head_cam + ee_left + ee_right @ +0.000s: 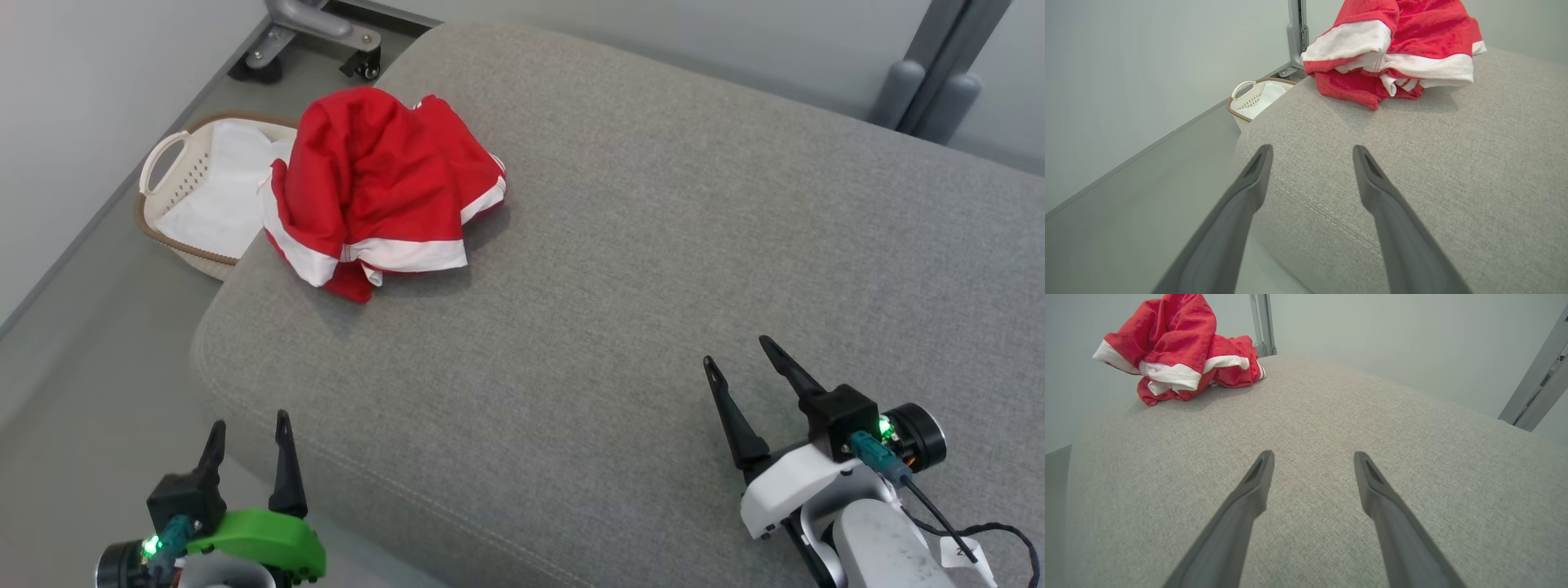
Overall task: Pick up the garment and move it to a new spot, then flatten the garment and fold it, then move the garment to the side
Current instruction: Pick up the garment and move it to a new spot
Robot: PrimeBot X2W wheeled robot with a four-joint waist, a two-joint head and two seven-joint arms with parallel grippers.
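Bright, even light; soft shadows; sharp focus.

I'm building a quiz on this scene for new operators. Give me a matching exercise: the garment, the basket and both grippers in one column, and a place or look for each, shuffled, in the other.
1. garment
2. basket
3. left gripper
4. right gripper

A. on the floor beside the cushion
B. green housing, fingers apart
C. crumpled on the cushion, red and white
D. white housing, fingers apart

Pairs: 1-C, 2-A, 3-B, 4-D
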